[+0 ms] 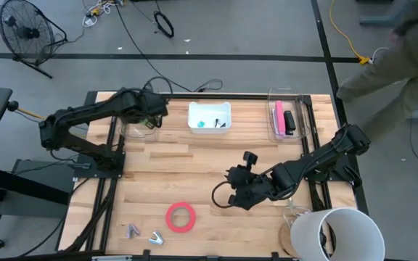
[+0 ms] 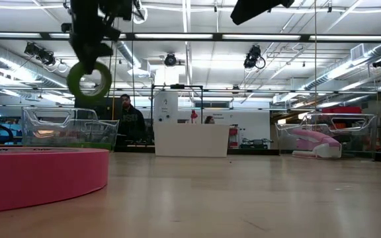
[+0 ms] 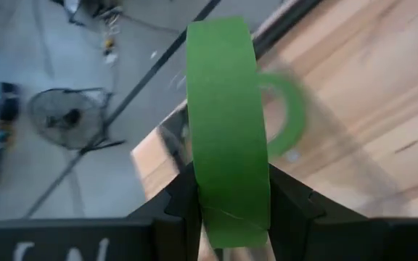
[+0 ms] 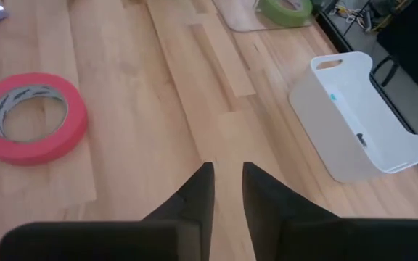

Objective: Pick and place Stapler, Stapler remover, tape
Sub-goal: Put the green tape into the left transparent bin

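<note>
My left gripper (image 1: 151, 116) is at the table's far left, above a clear bin (image 1: 138, 129), and is shut on a green tape roll (image 3: 227, 123). In the low view the roll (image 2: 89, 79) hangs above the bin (image 2: 68, 132). A second green roll (image 3: 285, 109) lies flat in that bin. The red-pink tape roll (image 1: 181, 217) lies flat on the table near the front edge. My right gripper (image 4: 227, 181) hovers over the table's middle right, empty, with a narrow gap between its fingers. Two staple removers (image 1: 144, 233) lie at the front left. My left gripper pinches the green roll's band between its two fingers (image 3: 183, 210), one finger on each flat face, at the part of the ring nearest the gripper (image 3: 231, 217). The fingers come from above. The roll hangs on edge below them, clear of the bin.
A white bin (image 1: 209, 117) stands at the far middle. A clear bin (image 1: 290, 116) at the far right holds a pink stapler (image 1: 279, 116) and a dark one. A white cylinder (image 1: 336, 235) stands at the front right corner. A person (image 1: 405, 58) is beyond the far right corner.
</note>
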